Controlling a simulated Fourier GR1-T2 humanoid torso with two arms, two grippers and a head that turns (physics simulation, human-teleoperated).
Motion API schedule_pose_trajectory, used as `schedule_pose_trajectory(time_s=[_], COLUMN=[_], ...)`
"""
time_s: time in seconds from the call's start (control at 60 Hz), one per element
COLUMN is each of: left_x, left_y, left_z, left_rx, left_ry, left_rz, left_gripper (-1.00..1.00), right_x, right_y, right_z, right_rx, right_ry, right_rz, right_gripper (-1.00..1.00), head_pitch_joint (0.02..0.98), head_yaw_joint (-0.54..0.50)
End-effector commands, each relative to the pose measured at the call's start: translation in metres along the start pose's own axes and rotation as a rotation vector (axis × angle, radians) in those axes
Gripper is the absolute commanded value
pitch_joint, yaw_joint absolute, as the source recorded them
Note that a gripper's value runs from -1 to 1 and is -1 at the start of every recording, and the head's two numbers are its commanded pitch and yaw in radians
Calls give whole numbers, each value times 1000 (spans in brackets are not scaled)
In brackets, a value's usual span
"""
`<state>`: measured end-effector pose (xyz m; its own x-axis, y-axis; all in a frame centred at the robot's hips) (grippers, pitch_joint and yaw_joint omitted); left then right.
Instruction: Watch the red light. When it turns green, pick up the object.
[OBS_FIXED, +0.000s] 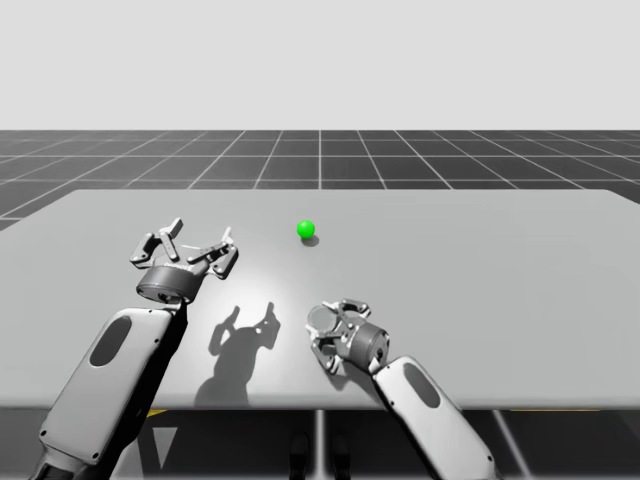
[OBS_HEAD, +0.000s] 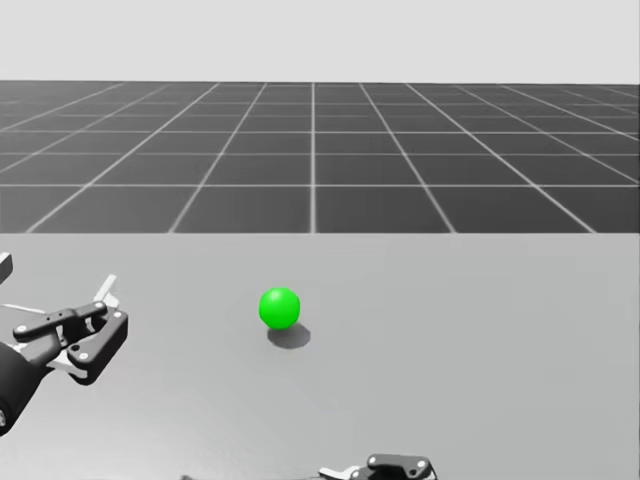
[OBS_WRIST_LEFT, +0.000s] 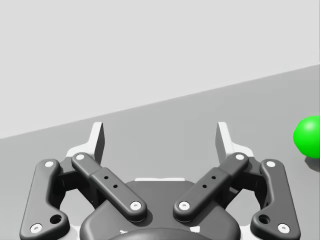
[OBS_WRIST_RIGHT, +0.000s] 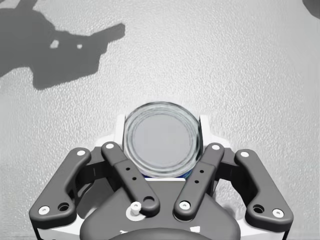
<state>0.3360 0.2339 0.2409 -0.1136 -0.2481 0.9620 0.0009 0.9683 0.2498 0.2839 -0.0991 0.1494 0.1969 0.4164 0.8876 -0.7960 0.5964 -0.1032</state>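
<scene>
1. Gripping a round silver-lidded can (OBS_WRIST_RIGHT: 161, 150), my right gripper (OBS_WRIST_RIGHT: 161, 131) has both fingers pressed to its sides.
2. Ahead of it, the small ball light (OBS_FIXED: 306, 229) glows green, so lifting is due.
3. Next move: raise it straight up with a firm squeeze; my left gripper (OBS_WRIST_LEFT: 160, 137) hangs spread, empty.

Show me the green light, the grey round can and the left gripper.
green light (OBS_FIXED: 306, 229): high view, middle of the ball.
grey round can (OBS_WRIST_RIGHT: 162, 140): right wrist view, its round lid.
left gripper (OBS_WRIST_LEFT: 160, 139): left wrist view, midway between fingertips.

Grey arms (OBS_FIXED: 100, 390) end in dark, screw-studded grippers (OBS_WRIST_LEFT: 160, 135)
</scene>
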Motion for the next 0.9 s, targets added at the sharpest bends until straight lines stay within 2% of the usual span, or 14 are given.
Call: schedule_pose_trajectory(time_s=[0.017,0.183,0.317,0.45,0.733,0.9], left_x=[0,0,0,0,0,0], left_y=[0,0,0,0,0,0], left_z=[0,0,0,0,0,0], left_rx=[1,1,1,1,1,1], left_ry=[0,0,0,0,0,0], left_rz=[0,0,0,0,0,0], left_gripper=[-1000,-1000,-1000,-1000,-1000,-1000], right_x=[2,27,48,66,119,153], right_y=[-14,-23,-30,-36,-51,-56], right_z=[7,20,34,47,79,102], right_rx=[-130,-167,-192,-230,-308,-374], right_ry=[0,-69,-130,-182,-358,-479], right_rz=[-37,-25,-36,-21,20,9], right_gripper=[1000,1000,1000,1000,1000,1000], head_pitch_joint=[469,474,477,478,480,481], head_yaw_joint=[-15,-18,-20,-25,-32,-30])
